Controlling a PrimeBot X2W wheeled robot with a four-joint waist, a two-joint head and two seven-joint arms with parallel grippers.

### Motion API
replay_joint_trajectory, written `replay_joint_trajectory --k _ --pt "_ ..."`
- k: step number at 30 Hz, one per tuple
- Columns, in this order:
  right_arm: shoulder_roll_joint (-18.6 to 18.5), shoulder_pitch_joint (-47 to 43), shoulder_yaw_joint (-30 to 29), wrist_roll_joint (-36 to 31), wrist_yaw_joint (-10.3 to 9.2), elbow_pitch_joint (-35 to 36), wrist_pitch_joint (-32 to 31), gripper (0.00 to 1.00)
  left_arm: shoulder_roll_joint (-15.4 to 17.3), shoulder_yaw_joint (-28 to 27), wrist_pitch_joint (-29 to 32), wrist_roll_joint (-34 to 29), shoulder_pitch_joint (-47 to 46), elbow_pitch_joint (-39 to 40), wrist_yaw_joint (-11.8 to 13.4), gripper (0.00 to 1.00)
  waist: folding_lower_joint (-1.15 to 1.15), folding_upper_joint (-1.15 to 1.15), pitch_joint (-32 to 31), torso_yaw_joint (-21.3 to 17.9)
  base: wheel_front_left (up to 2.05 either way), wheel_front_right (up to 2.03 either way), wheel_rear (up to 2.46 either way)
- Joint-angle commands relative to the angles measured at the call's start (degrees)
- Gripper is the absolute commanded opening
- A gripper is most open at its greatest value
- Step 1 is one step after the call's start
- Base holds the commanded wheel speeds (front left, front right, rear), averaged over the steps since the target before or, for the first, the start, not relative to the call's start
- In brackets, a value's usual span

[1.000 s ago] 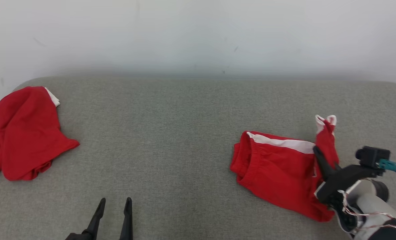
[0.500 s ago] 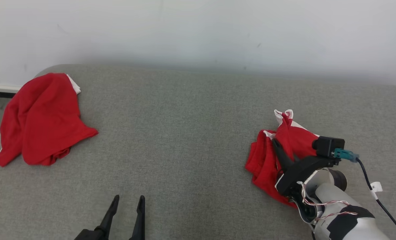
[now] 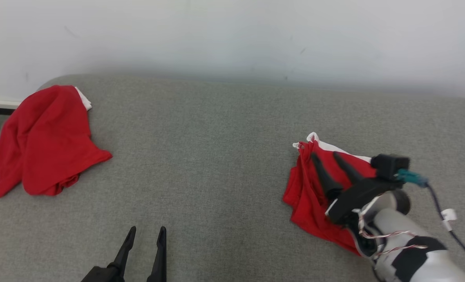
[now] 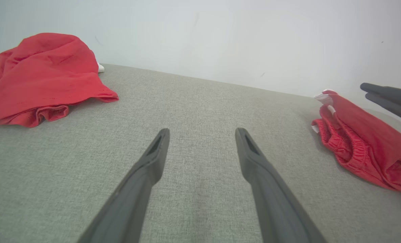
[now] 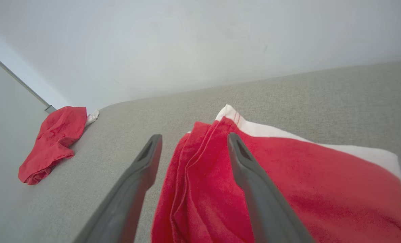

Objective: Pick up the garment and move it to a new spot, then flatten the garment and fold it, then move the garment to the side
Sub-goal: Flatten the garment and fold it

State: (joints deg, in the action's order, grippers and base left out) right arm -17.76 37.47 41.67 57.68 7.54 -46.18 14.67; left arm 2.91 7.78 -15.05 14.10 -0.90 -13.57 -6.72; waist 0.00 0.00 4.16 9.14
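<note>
Head view: the garment, red with a white band, lies folded on the right of the grey cushion. The right gripper stands over it, jaws spread, fingers pointing far and left; whether they touch the cloth cannot be told. The left gripper, jaws likewise spread, hangs over bare cushion at near centre. A second red cloth lies crumpled at far left, well apart. A white wall backs the cushion.
</note>
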Motion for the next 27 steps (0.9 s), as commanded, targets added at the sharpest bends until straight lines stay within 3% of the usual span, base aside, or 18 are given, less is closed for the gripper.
replay_joint_trajectory --k 1,7,13,14,16,17,27 --pt "-0.9 -0.6 -0.6 0.2 -0.13 0.9 0.4 1.00 0.0 -0.2 -0.2 -0.2 0.6 0.1 0.1 1.00 0.00 0.00 -0.6 -0.7 0.00 0.00 0.00" --pt "-6.2 -4.8 -12.5 -5.6 -0.13 8.7 0.4 1.00 0.0 -1.2 -0.2 -0.5 0.9 0.7 0.0 1.00 0.00 0.00 -0.7 -1.7 0.00 0.00 0.00" --pt "-6.4 -13.5 -25.1 -14.9 -0.13 13.2 0.5 1.00 0.0 -1.5 -0.2 -0.3 1.4 1.2 0.0 1.00 0.00 0.00 -0.6 -1.9 0.00 0.00 0.00" --pt "-5.8 -14.9 -26.2 -16.2 -0.13 13.4 0.5 0.52 0.0 -1.5 -0.2 -0.3 1.4 1.3 0.0 1.00 0.00 0.00 -0.5 -1.8 0.00 0.00 0.00" --pt "-4.2 -17.2 -28.0 -17.7 -0.13 13.6 0.5 0.06 0.0 -1.7 -0.2 -0.5 1.5 1.5 0.1 1.00 0.00 0.00 -0.4 -1.7 0.00 0.00 0.00" --pt "-3.9 -17.9 -28.7 -18.5 -0.13 13.6 0.5 0.00 0.0 -1.8 -0.2 -0.8 1.5 1.7 0.2 1.00 0.00 0.00 -0.3 -1.7 0.00 0.00 0.00" --pt "0.3 -19.0 -28.4 -22.9 -0.13 10.4 0.5 0.00 0.0 -3.1 -0.2 -2.8 0.7 2.2 0.2 1.00 0.00 0.00 1.1 -1.0 0.00 0.00 0.00"
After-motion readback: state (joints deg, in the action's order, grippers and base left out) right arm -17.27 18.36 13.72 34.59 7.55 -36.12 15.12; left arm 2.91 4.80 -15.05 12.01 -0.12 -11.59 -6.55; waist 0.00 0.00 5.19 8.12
